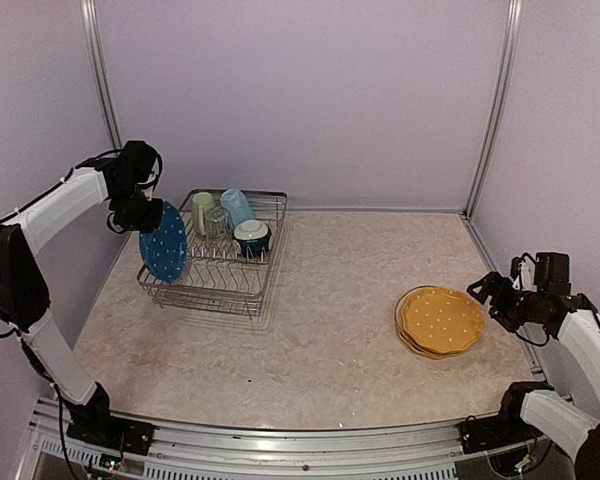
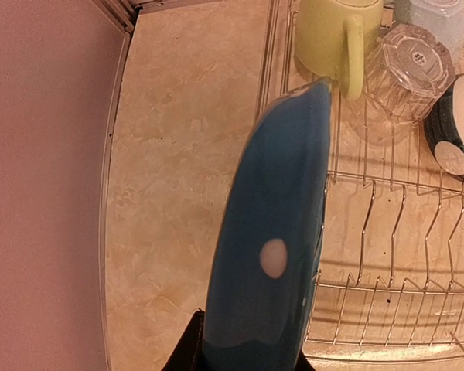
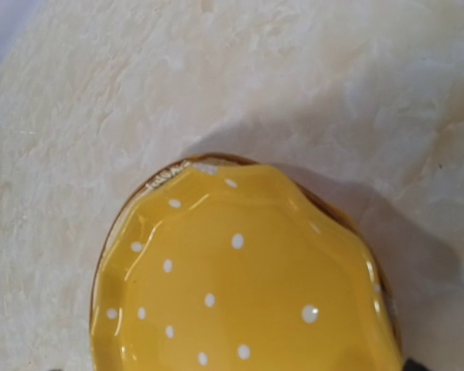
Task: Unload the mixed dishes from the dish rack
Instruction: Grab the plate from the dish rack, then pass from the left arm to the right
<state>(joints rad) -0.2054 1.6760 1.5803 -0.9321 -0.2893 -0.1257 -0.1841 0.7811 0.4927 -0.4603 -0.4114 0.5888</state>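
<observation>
The silver wire dish rack (image 1: 242,283) stands at the back left. My left gripper (image 1: 145,214) is shut on the top rim of the blue white-dotted plate (image 1: 163,243) and holds it upright at the rack's left edge. The left wrist view shows this plate (image 2: 274,255) edge-on. A light green mug (image 1: 202,210), a small clear glass (image 1: 217,222), a light blue mug (image 1: 237,207) and a dark-teal bowl (image 1: 251,237) sit at the rack's back. The orange-yellow dotted plate (image 1: 441,320) lies on the table at the right, on top of another plate whose rim alone shows. My right gripper (image 1: 491,303) is open beside it.
The booth's left wall (image 1: 40,120) is close behind my left arm. The right wall and its metal post (image 1: 490,120) are near my right arm. The marbled tabletop (image 1: 320,340) lies between the rack and the stacked plates.
</observation>
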